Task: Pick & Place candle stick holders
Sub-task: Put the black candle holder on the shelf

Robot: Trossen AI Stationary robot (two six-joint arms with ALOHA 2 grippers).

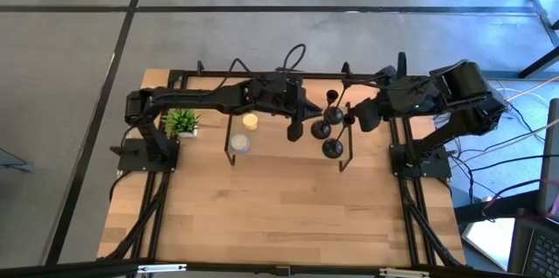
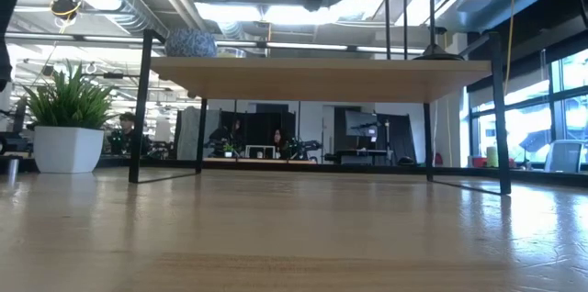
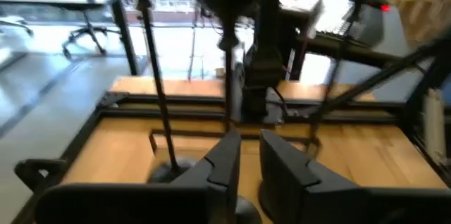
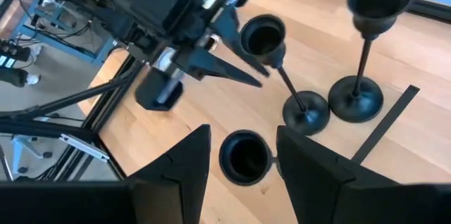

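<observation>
Three slim black candlesticks stand by their round bases on the right end of the wooden shelf (image 1: 288, 151). One candlestick (image 4: 363, 48) stands apart toward the near side (image 1: 333, 148). My left gripper (image 4: 246, 37) is nearly closed, high above the shelf, with its fingers near the stem of a second candlestick (image 4: 264, 37). That candlestick's stem (image 3: 229, 83) rises just past my left fingertips (image 3: 248, 146). My right gripper (image 4: 243, 146) is open, with its fingers on either side of the third candlestick's cup (image 4: 244, 157) and a gap showing on each side. My left gripper comes level from the table's left, at the height of the second candlestick's stem. I cannot tell whether either finger touches it. The candlestick's base (image 4: 305, 109) rests on the shelf.
A yellow candle (image 1: 251, 121) and a white candle (image 1: 240, 143) sit on the shelf's left part. A small potted plant (image 1: 182, 122) stands on the table left of the shelf. The shelf's black legs (image 2: 142, 108) stand on the table. Bare wood lies toward the near edge (image 1: 279, 217).
</observation>
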